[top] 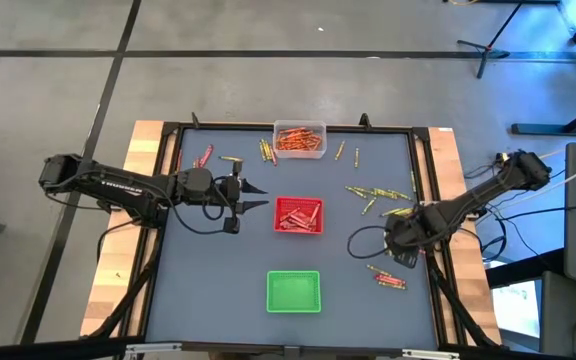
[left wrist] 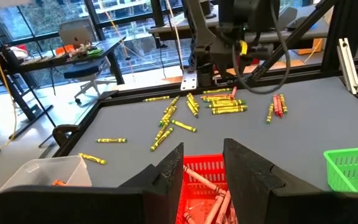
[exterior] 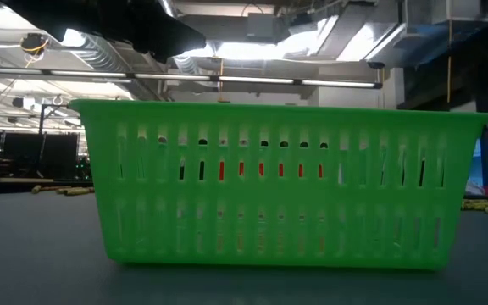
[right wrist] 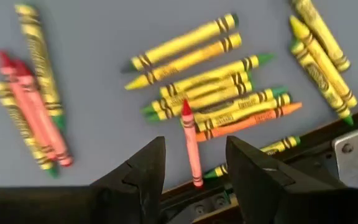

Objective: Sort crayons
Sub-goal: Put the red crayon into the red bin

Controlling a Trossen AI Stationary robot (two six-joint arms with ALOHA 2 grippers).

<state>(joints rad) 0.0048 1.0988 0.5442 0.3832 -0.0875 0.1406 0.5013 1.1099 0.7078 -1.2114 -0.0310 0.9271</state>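
Crayons lie scattered on the grey mat: a yellow-green cluster (right wrist: 222,93) with one orange crayon (right wrist: 253,121), and a few red ones (right wrist: 33,112) off to one side. My right gripper (right wrist: 196,142) points down near the table's right edge (top: 400,245), open, its fingers on either side of a single red crayon (right wrist: 190,146) that lies on the mat, not touching it. My left gripper (top: 258,196) hovers level and open, left of the red tray (top: 298,215), with nothing between its fingers (left wrist: 202,152).
The clear tray (top: 300,140) with orange crayons stands at the far edge, and the green tray (top: 294,291) near the front. More crayons lie at the far left (top: 204,155) and near right (top: 388,278). The black table rail (right wrist: 328,162) runs close beside my right gripper.
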